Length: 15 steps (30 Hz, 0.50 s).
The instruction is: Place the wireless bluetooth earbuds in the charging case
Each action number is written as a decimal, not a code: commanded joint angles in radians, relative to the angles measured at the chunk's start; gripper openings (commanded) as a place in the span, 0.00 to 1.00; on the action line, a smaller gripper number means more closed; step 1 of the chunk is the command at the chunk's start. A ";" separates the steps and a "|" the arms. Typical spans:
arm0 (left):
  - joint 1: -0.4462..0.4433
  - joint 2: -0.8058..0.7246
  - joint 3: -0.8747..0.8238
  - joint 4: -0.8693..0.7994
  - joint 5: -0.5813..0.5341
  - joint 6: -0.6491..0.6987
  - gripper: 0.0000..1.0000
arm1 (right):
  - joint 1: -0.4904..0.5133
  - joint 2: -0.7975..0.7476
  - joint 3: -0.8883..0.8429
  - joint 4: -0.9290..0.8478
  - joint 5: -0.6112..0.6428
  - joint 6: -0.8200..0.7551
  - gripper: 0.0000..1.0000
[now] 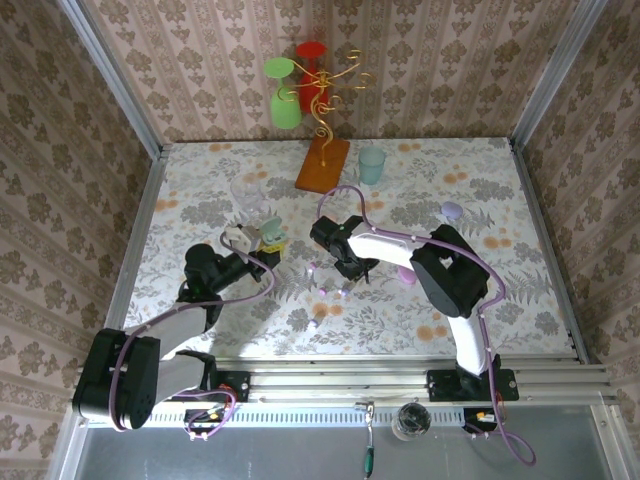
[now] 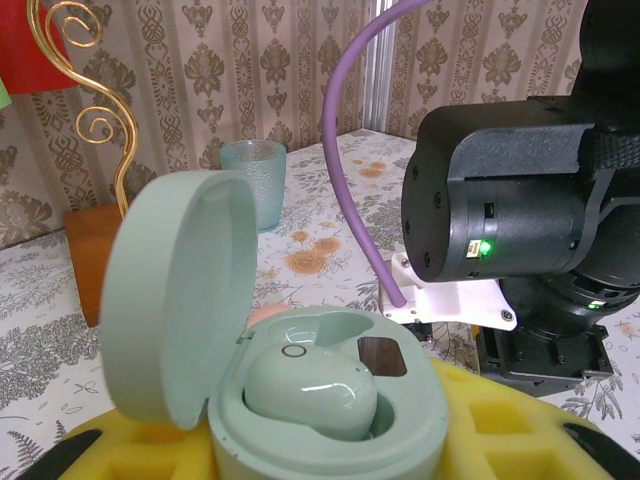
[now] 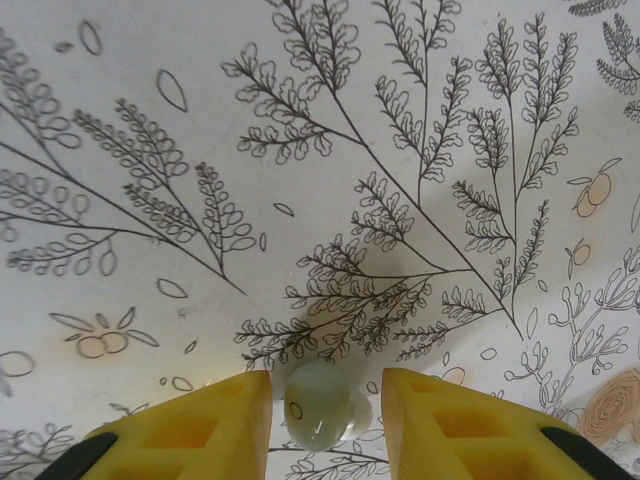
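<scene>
Top external view, starting at the left: the left gripper (image 1: 258,242) is clamped on the open green charging case (image 1: 269,235) over the floral table (image 1: 200,200). Behind the case and a little to its right stands a wooden base (image 1: 322,165) carrying a gold wire stand, with a teal cup (image 1: 371,165) just beside it. Right of the case and nearer the arms, several tiny loose earbuds (image 1: 325,291) lie scattered on the table. The right gripper (image 1: 347,268) points down at the table right of the case, close to those buds. Farther right of the case are a pink case (image 1: 407,276), partly hidden by the right arm, and a purple case (image 1: 452,210), well apart from each other.

Left wrist view: the lid (image 2: 175,300) stands hinged open at the left of the case, and a glossy green earbud (image 2: 310,395) sits in a well inside it. Yellow pads (image 2: 500,425) hold the case from below and beside. The right arm's black body stands just right of the case.

Right wrist view: the yellow fingers (image 3: 190,435) stand apart, and a pale earbud (image 3: 318,405) lies between them on the table, with a sliver of gap at either side.
</scene>
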 commanded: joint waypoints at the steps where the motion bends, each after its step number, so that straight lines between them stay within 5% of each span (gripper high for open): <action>1: 0.009 0.001 0.012 0.014 0.027 -0.029 0.32 | -0.009 0.028 0.023 -0.042 0.049 0.009 0.33; 15: 0.001 0.020 0.021 0.012 0.044 -0.014 0.32 | -0.021 0.001 0.004 -0.031 0.030 0.003 0.23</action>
